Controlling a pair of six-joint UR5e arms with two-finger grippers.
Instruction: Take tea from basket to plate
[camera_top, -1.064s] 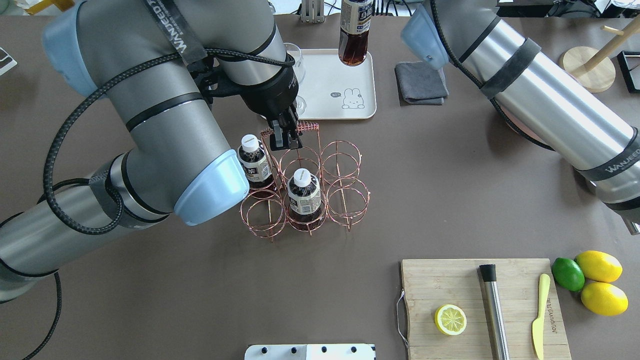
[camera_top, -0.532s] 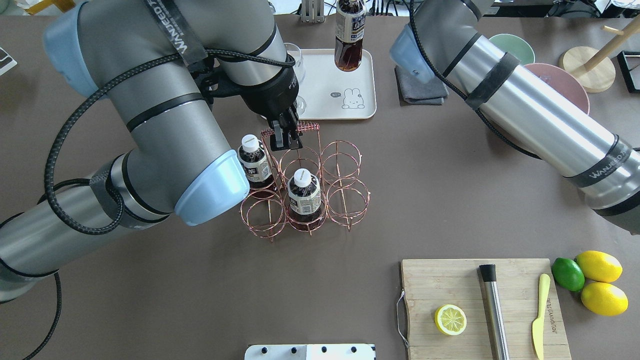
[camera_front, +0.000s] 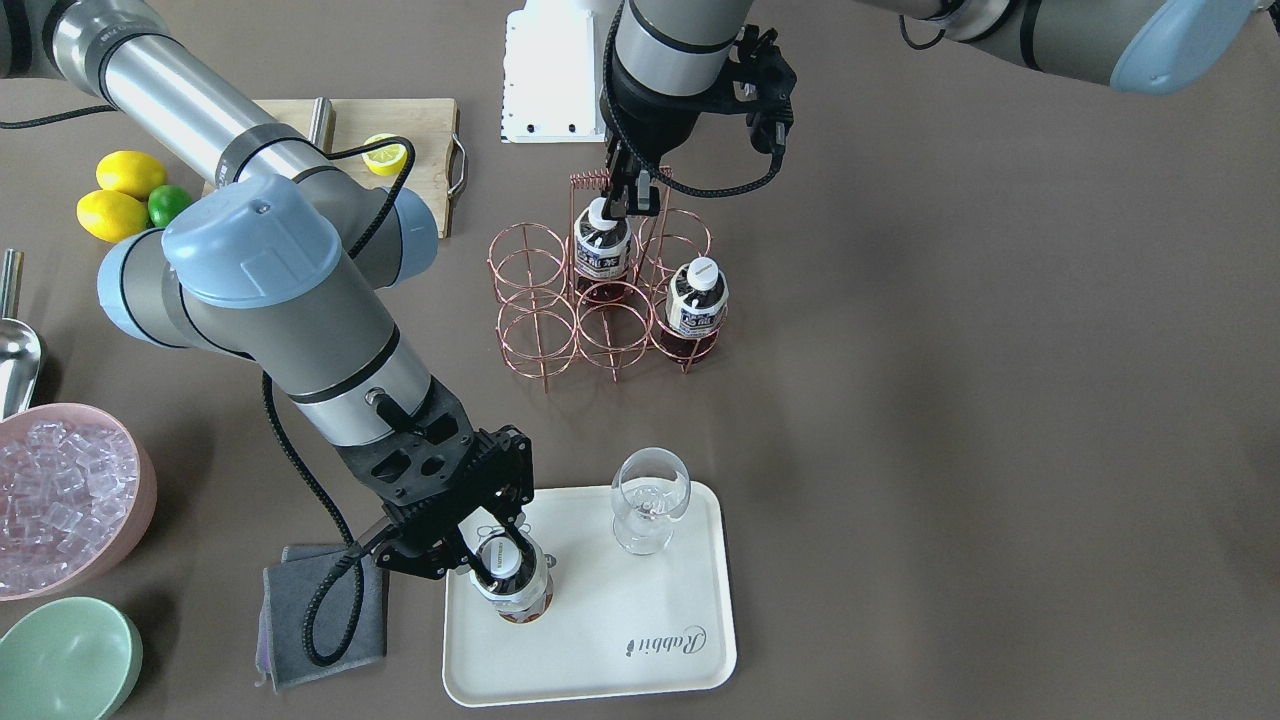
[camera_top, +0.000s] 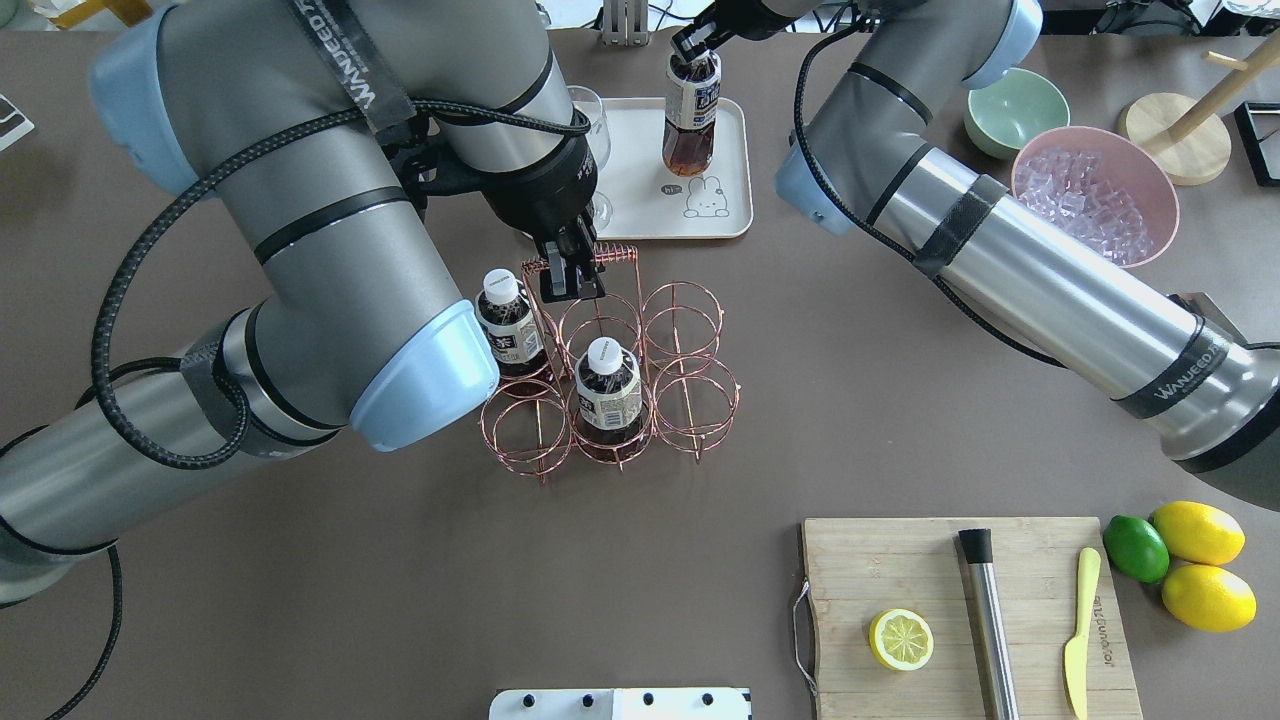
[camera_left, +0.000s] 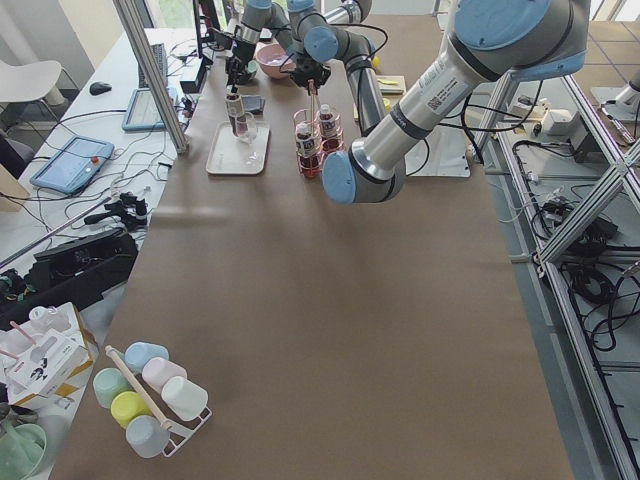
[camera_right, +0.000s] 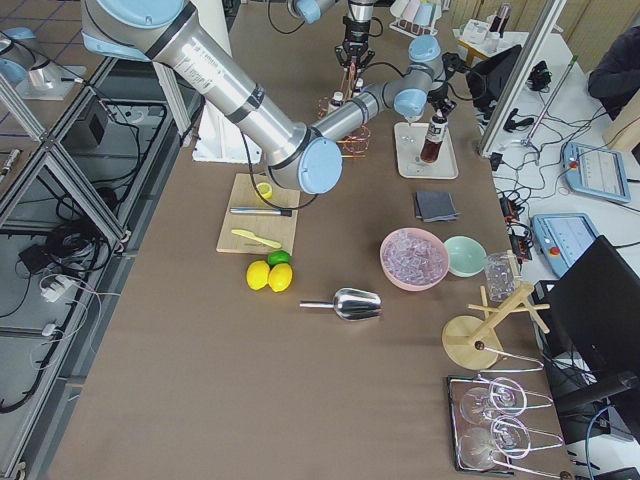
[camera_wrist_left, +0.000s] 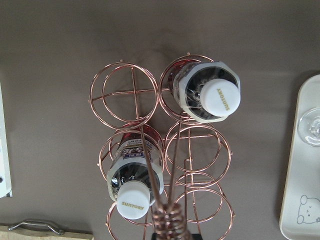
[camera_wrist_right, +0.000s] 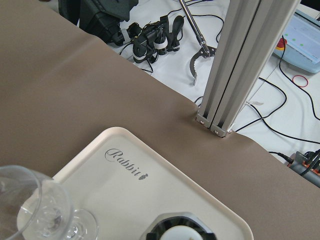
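The right end effector (camera_front: 497, 555) is clenched on the neck of the tea (camera_front: 520, 592), just under its white cap. The bottle is upright on the plate (camera_front: 640, 650) – or barely above it – near a stemmed glass (camera_front: 650, 500). The left end effector (camera_top: 570, 280) grips the basket (camera_top: 690, 400) by its coiled handle. Two more bottles (camera_top: 607, 390) stand in its rings. The tea looks stiff and smooth, and moderately heavy with liquid – the neck under the cap is probably the surest hold.
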